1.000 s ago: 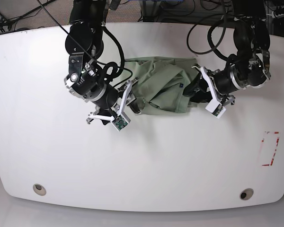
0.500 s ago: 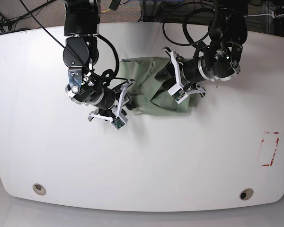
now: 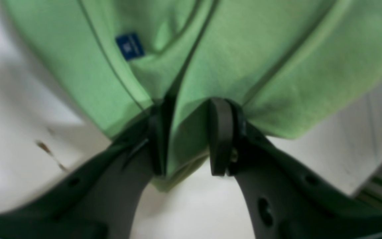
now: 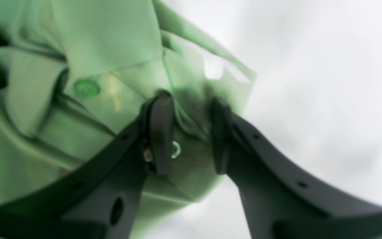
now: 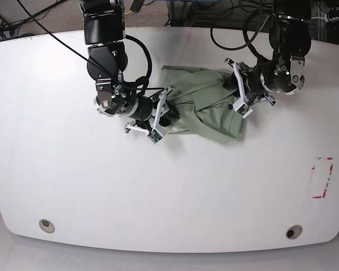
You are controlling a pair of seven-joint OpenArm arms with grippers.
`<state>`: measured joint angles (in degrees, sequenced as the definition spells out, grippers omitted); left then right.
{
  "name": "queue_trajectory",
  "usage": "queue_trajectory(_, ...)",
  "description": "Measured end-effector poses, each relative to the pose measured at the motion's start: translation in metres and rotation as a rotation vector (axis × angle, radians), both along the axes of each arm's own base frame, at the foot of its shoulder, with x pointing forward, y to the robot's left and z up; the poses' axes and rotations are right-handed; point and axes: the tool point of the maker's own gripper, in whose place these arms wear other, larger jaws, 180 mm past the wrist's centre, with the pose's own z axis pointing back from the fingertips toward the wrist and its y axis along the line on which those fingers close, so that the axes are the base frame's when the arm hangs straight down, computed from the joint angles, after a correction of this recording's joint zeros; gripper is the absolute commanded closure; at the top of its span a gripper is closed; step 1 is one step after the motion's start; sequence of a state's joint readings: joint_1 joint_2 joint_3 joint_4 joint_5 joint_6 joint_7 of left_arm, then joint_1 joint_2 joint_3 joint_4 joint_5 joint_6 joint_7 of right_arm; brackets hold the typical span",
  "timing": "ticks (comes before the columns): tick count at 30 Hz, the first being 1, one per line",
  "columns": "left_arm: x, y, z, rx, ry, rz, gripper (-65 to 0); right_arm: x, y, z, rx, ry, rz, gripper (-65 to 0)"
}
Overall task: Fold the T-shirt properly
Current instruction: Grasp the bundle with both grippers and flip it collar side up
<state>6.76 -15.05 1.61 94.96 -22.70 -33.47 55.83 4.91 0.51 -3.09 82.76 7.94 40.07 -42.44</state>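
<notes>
Gripping a fold of the shirt (image 3: 230, 49), the left fingers (image 3: 221, 136) stood narrow, with green cloth bunched between them at the garment's right edge. The right fingers (image 4: 159, 132) were likewise narrow and closed on fabric near the collar (image 4: 111, 49) and a green button (image 4: 86, 88), at the garment's left edge. A small dark blue tag (image 3: 130, 45) sat on the cloth just beyond the left fingers; its marking was too blurred to read. Bunched between the two arms, the shirt lay on the far middle of the white desk (image 5: 169, 192). A red dashed rectangle (image 5: 321, 178) was marked near the desk's right edge, and two round fittings (image 5: 46, 225) sat in the near corners. Black cables (image 5: 231, 34) trailed beyond the far edge.
</notes>
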Motion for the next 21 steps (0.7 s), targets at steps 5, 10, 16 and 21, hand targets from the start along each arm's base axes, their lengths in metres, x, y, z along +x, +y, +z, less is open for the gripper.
queue_trajectory(5,0.018,0.013,-0.004,-0.071,-0.053,0.035,-17.2,-0.001,-0.002,-0.001,0.0,0.002,-0.002,-17.6)
queue_trajectory(10,0.027,0.031,0.003,0.016,-0.076,0.022,-17.2,-0.01,-0.002,0.003,-0.02,-0.007,0.001,-17.8)
queue_trajectory(16,0.037,0.047,0.035,0.117,-0.169,0.022,-17.2,-0.019,-0.016,0.029,-0.127,-0.059,0.016,-17.8)
queue_trajectory(21,0.046,0.037,0.079,0.078,-0.314,0.057,-17.2,-0.007,-0.01,0.064,-0.105,-0.162,0.018,-17.8)
